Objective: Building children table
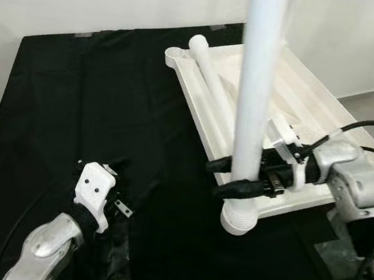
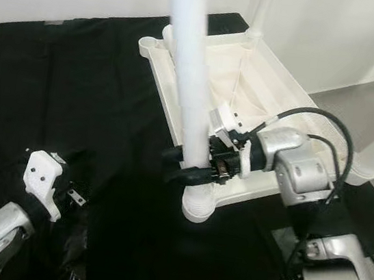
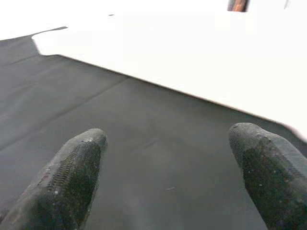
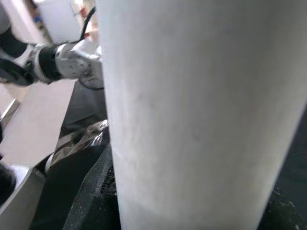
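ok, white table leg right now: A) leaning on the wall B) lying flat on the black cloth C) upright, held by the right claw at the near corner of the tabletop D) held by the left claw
C: the right claw is shut on the white leg, which stands upright with its ribbed lower end at the near corner of the upside-down tabletop; the left claw is open over the black cloth.

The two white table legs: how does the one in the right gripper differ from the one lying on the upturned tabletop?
The gripped leg stands upright, its lower end at the tabletop's near corner socket; the loose leg lies flat inside the tabletop. The right gripper is clamped around the gripped leg near its base; nothing holds the loose leg. Both are plain white round tubes. The left gripper hangs open over the black cloth.
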You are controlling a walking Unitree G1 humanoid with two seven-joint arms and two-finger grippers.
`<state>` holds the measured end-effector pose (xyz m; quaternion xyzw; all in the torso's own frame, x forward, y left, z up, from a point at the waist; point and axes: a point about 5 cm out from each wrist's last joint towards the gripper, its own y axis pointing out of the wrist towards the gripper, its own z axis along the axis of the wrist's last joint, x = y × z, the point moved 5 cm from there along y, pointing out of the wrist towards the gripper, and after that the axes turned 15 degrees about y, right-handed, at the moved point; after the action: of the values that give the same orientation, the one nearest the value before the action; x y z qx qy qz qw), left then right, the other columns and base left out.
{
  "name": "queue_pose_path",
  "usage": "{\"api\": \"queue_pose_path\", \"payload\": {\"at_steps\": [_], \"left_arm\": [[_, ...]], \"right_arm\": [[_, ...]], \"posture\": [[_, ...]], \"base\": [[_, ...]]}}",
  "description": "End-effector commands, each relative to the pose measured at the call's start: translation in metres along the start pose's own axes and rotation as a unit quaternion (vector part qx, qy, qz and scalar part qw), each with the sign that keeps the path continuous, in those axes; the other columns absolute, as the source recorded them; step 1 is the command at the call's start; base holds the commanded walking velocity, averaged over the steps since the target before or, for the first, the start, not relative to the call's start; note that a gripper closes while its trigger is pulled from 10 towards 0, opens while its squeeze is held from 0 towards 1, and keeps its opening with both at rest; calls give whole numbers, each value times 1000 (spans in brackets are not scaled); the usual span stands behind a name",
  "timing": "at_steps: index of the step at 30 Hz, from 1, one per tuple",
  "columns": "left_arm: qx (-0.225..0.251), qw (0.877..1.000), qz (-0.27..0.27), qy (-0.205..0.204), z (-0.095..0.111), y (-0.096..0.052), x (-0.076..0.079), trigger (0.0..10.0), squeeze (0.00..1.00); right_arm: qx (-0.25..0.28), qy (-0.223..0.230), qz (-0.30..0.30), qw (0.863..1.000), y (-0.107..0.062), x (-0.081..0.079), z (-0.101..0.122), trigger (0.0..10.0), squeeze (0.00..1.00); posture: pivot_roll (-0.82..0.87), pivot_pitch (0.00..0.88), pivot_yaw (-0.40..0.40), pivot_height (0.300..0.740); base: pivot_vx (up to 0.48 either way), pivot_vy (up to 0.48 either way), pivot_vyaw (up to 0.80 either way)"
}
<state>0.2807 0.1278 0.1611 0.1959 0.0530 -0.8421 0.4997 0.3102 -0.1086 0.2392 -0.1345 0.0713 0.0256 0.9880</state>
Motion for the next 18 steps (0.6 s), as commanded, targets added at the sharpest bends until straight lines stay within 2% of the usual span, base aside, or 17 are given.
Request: {"api": "queue_pose_path", "payload": {"at_steps": [1, 3, 5, 11, 14, 18], "left_arm": [[3, 1000, -15, 2, 1, -5, 3, 10000, 0], [3, 1000, -16, 0, 2, -8, 0, 10000, 0], [1, 1000, -15, -1, 2, -10, -2, 10000, 0], [1, 1000, -14, -2, 2, -10, -2, 10000, 0], [-2, 1000, -13, -6, 2, -16, -4, 10000, 0], [-4, 1000, -15, -6, 1, -16, -3, 10000, 0]], "right_arm": [[-12, 25, -21, 999, 6, 7, -18, 10000, 0], [-21, 33, 8, 999, 17, 0, -27, 10000, 0], [-29, 32, 20, 999, 20, -3, -31, 10000, 0], [-36, 29, 20, 999, 20, -3, -33, 10000, 0], [-2, 5, 28, 1000, 16, -13, -29, 10000, 0], [6, 1, 17, 1000, 13, -16, -31, 10000, 0]], "posture": [[-23, 271, 16, 740], [-17, 283, 18, 740], [-17, 283, 18, 740], [-14, 288, 18, 740], [-11, 297, 12, 740], [-13, 301, 17, 740]], "base": [[0, 0, 0], [0, 0, 0], [0, 0, 0], [0, 0, 0], [0, 0, 0], [0, 0, 0]]}}
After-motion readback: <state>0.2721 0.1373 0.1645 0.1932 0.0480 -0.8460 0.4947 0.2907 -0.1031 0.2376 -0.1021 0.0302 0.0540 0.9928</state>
